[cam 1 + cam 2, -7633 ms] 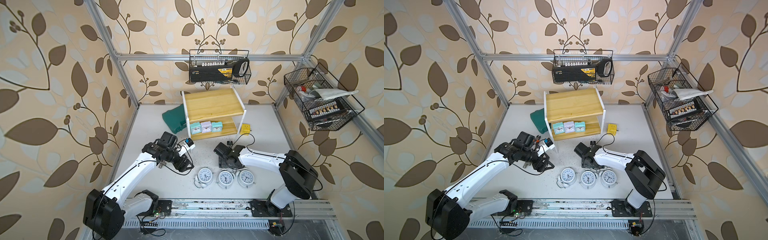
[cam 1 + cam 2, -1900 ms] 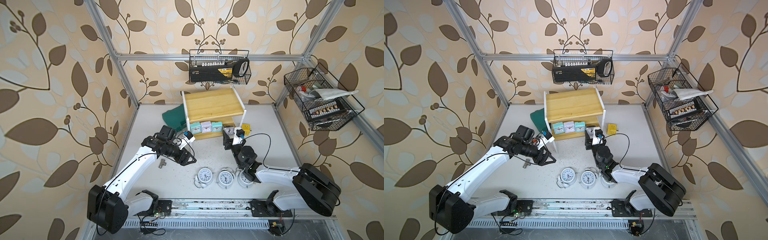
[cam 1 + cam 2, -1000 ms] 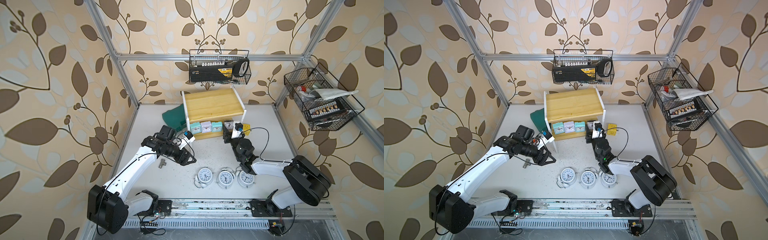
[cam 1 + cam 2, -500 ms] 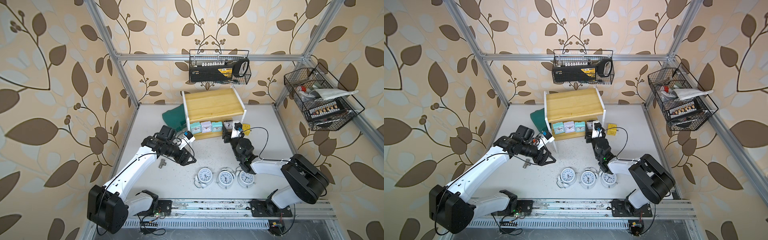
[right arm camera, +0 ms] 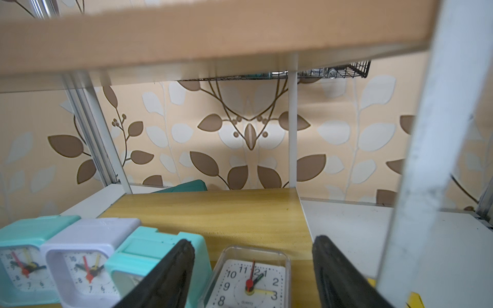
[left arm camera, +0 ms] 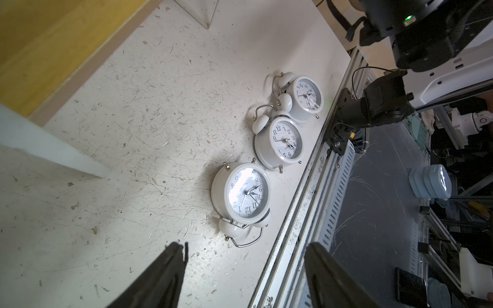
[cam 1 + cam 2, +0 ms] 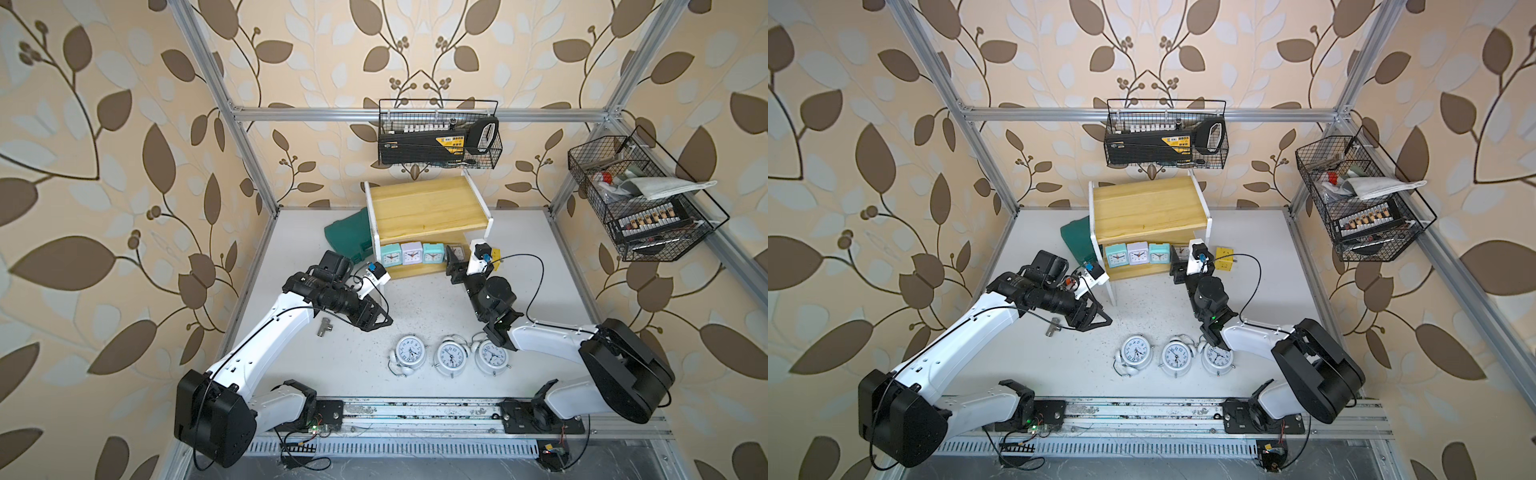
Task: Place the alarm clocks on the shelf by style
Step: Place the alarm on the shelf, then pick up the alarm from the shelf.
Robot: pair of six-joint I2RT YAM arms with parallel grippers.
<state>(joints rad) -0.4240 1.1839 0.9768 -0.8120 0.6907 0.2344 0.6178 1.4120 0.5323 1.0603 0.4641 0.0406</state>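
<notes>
Bright, even light fills both top views, with soft shadows on the white table [image 7: 415, 303]. Glare whitens part of one twin-bell clock [image 6: 244, 192] dial. The upper board of the shelf [image 5: 213, 34] (close to the lens) is blurred.

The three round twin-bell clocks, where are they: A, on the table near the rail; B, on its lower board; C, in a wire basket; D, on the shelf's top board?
A: the round clocks lie in a row on the table; only square clocks stand on the shelf.
</notes>
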